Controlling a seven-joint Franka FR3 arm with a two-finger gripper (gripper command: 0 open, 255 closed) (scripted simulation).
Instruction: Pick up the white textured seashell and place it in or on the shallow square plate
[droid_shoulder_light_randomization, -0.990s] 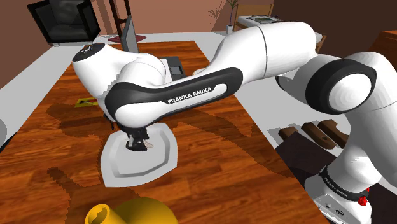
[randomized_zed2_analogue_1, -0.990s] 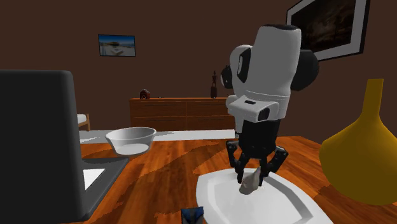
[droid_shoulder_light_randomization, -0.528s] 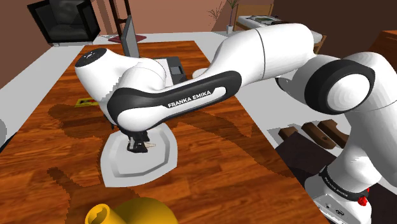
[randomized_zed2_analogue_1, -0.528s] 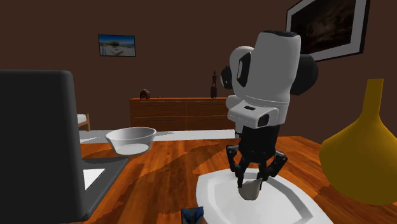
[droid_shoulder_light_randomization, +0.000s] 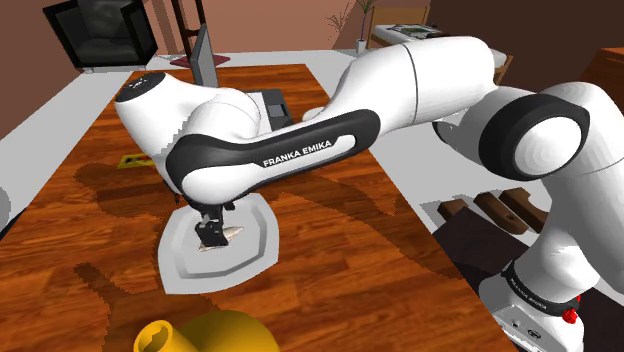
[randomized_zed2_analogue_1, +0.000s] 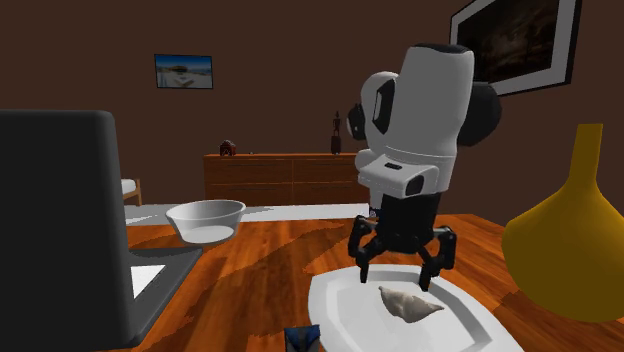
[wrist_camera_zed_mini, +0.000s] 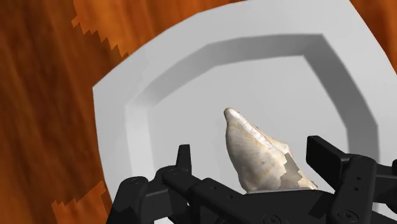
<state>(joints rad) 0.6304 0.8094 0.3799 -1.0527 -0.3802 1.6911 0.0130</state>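
1 seashell (randomized_zed2_analogue_1: 410, 303) loose on the plate (randomized_zed2_analogue_1: 337, 304)

Rounded white arm (droid_shoulder_light_randomization: 410, 85) with black joint bands (droid_shoulder_light_randomization: 345, 128), white FRANKA EMIKA lettering (droid_shoulder_light_randomization: 296, 152), all-black hand (randomized_zed2_analogue_1: 396, 281)

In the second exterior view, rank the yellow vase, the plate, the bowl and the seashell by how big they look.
1. yellow vase and plate: about alike, both cut off by the picture's edge, so unranked
2. bowl
3. seashell
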